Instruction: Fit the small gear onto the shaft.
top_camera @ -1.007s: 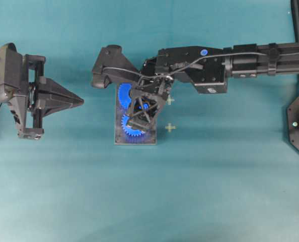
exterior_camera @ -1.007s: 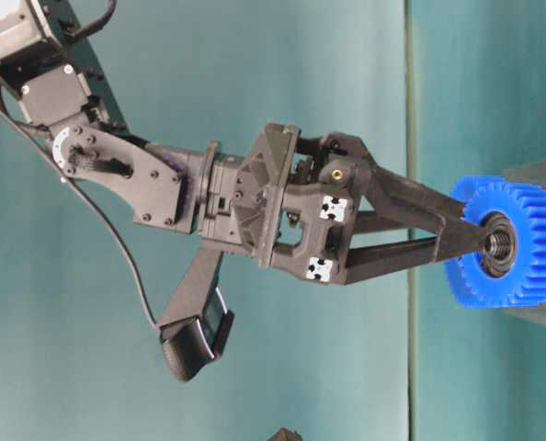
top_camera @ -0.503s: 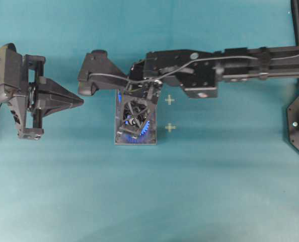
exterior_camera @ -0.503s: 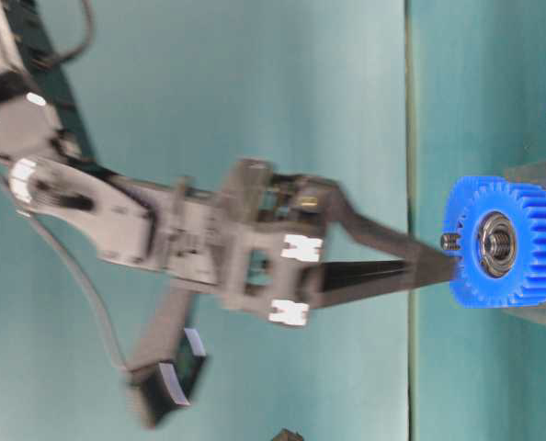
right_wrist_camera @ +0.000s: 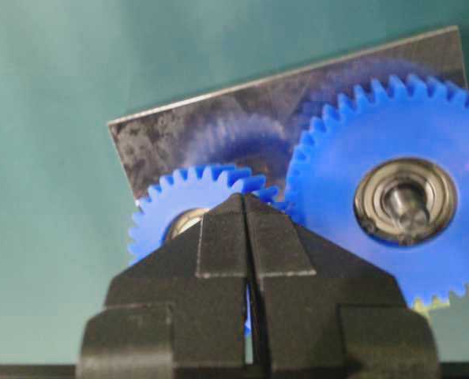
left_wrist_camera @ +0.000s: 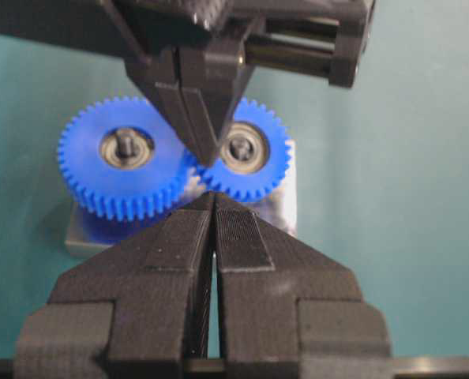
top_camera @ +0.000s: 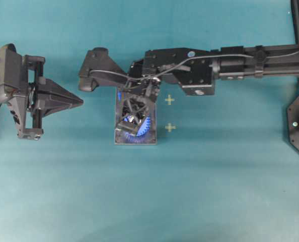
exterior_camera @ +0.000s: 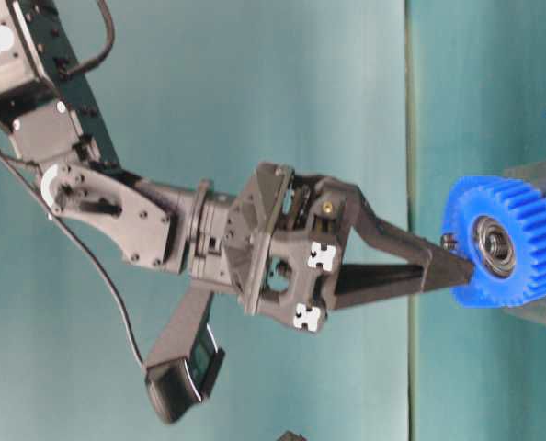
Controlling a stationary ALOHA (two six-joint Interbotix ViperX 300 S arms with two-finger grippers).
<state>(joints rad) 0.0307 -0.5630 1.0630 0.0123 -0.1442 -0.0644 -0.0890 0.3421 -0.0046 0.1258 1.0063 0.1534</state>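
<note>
The small gear (left_wrist_camera: 244,160), bright blue with a metal-ringed hub, sits flat on the grey plate (right_wrist_camera: 219,126), teeth meshed with the large gear (left_wrist_camera: 124,166). The right gripper (right_wrist_camera: 246,207), clenched and empty, is tip-down at its rim. The left gripper (left_wrist_camera: 213,204) is clenched, well apart.

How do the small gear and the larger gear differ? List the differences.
The small gear is narrower than the larger gear. The right gripper, its fingers shut, is beside the small gear's hub; the larger gear's hub and pin show clearly. Both are bright blue, toothed, flat over the same grey plate.
</note>
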